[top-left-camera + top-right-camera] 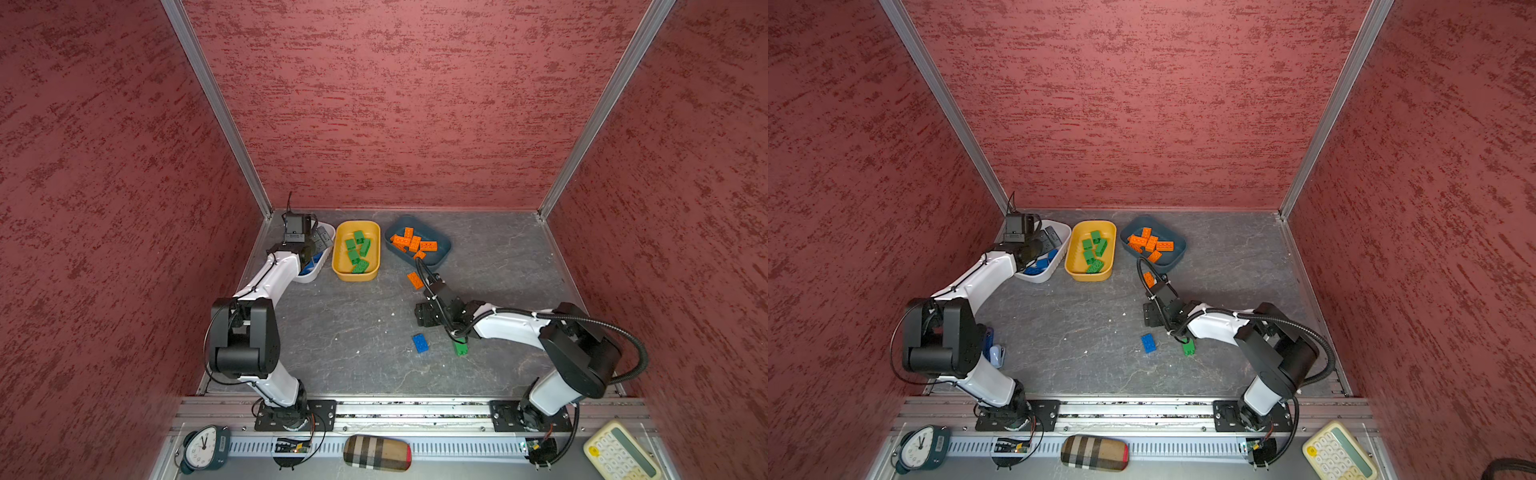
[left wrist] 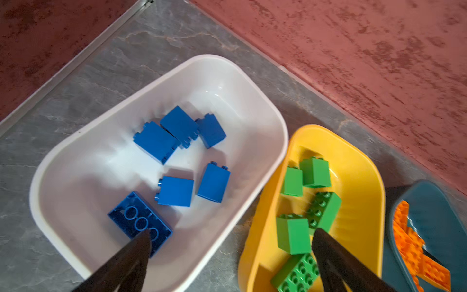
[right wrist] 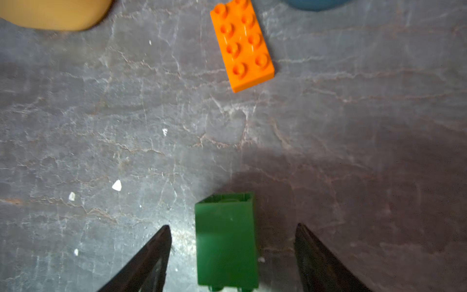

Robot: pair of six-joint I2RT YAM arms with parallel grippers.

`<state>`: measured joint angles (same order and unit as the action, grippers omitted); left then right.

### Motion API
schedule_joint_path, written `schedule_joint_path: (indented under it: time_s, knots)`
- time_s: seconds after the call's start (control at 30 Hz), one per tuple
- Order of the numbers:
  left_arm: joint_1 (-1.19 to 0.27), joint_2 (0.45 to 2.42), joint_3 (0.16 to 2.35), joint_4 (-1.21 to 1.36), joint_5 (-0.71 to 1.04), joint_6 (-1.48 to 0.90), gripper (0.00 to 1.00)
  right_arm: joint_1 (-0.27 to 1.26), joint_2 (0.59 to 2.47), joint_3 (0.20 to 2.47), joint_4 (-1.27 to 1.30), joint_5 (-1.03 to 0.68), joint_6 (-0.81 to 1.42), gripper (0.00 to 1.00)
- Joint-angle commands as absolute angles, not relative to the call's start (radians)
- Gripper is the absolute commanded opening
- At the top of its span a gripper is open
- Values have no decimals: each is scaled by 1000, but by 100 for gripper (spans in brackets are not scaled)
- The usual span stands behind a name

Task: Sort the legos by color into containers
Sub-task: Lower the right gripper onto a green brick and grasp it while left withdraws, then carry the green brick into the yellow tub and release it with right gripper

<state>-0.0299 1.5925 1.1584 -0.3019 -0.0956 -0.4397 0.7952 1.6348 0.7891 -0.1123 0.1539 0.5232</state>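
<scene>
A gray stone-patterned table (image 1: 353, 324) holds three shallow tubs in a row along its far side. The white tub (image 2: 161, 81) on the left contains six blue bricks (image 2: 174, 191). The yellow tub (image 1: 335, 253) in the middle contains several green bricks (image 1: 357, 251). The dark blue tub (image 1: 440, 249) to its right contains a pile of orange bricks (image 1: 409, 241). The left gripper (image 2: 231, 233) hangs over the near end of the white tub, its jaws wide apart and holding nothing. Four bricks lie loose on the table. A long orange brick (image 1: 414, 280) sits studs up just on the near side of the dark blue tub. A blue brick (image 1: 420, 343) lies nearer, right of centre. Just to its right, a green brick (image 3: 226, 242) lies on its side. The right gripper (image 3: 232, 226) is lowered around another green brick, jaws apart, with a gap showing on each side.
</scene>
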Motion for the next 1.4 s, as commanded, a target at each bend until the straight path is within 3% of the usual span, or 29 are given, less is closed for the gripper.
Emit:
schedule_joint_path:
  time_s: [0.0,0.07,0.33,0.77,1.03,1.37]
  knots:
    - [-57,1531,1082,-177,18,-450,100,819,1659,834,-188,242,521,70]
    - [-70,1503,1026,-101,75,-482,100,824,1664,841,-174,246,513,64]
    - [-113,1457,974,-63,1,-491,100,834,1704,894,-192,257,489,48]
    - [-114,1462,969,-56,15,-499,100,834,1686,892,-170,218,475,32]
    - [-114,1450,966,-55,6,-502,100,834,1662,977,-9,189,375,28]
    - [-131,1439,963,-79,-7,-538,99,831,1972,1415,88,48,281,28]
